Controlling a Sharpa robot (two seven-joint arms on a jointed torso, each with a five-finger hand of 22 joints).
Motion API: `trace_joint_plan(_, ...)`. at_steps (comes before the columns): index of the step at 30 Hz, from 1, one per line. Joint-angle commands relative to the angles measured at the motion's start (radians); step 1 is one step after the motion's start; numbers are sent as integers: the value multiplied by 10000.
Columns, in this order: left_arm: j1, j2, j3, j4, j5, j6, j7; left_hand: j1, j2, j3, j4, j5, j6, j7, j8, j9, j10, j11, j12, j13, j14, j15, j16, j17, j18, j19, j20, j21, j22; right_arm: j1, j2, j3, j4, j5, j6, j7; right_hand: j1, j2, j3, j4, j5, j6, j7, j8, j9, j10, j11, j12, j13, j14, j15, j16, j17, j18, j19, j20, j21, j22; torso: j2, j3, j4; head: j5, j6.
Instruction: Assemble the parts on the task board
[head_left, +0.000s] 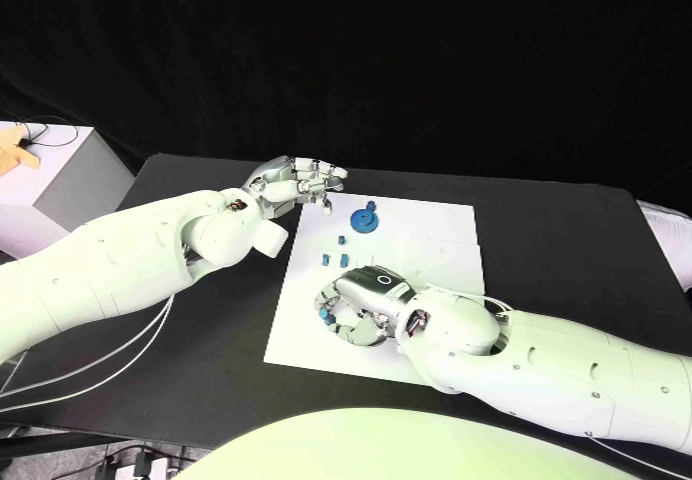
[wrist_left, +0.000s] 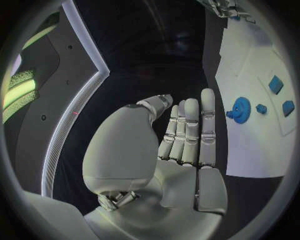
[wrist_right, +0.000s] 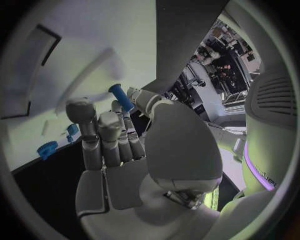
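blue peg (wrist_right: 121, 97) pinched at right hand (wrist_right: 115, 135) fingertips, over task board (wrist_right: 87, 45).

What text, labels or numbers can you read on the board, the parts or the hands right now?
None can be read. The task board is plain white, and the blue gear and small blue parts carry no markings. The ring mark on the right hand is a symbol, not lettering.
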Motion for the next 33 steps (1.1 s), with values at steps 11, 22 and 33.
trace_joint_plan(11, 3, -7, 8, 29, -19, 203, -19, -16, 77, -42, 24, 10, -79, -13, 53, -15, -92, -11, -12, -15, -65, -8, -50, 3, 149, 76, -11, -75, -16, -34, -87, -4, 40, 63, -517, 269, 141, 104, -651, -142, 71, -348, 134, -270, -73, -1065, 160, 446, -163, -889, 146, -468, -1142, 341, -724, 146, -1441, -1093, 2, 5, -5, -27, 2)
trace_joint_plan(22, 3, -4, 8, 15, -19, 215, -23, -16, 77, -42, 24, 10, -79, -13, 53, -15, -92, -11, -12, -15, -65, -8, -50, 3, 149, 76, -11, -75, -16, -47, -422, 4, 274, 117, -1167, 287, 1360, 621, -3193, 547, 195, -947, -35, -546, -208, -2879, 400, 1648, -257, -1794, 354, -643, -2457, 550, -1298, 359, -3011, -2199, -9, 4, -3, -72, 2)
trace_joint_plan(33, 0, 1, 8, -55, -13, 194, 6, -16, 77, -42, 24, 10, -79, -13, 53, -15, -92, -11, -12, -15, -65, -8, -50, 3, 149, 76, -11, -75, -16, 379, -1803, 200, 1102, 3757, -2015, 1794, 1935, 709, -2793, 1270, 538, -385, 249, -284, -228, -1560, 136, 3183, -235, -687, 102, 331, -1457, 273, -182, 112, -1385, -833, -33, 10, -27, -183, 103)
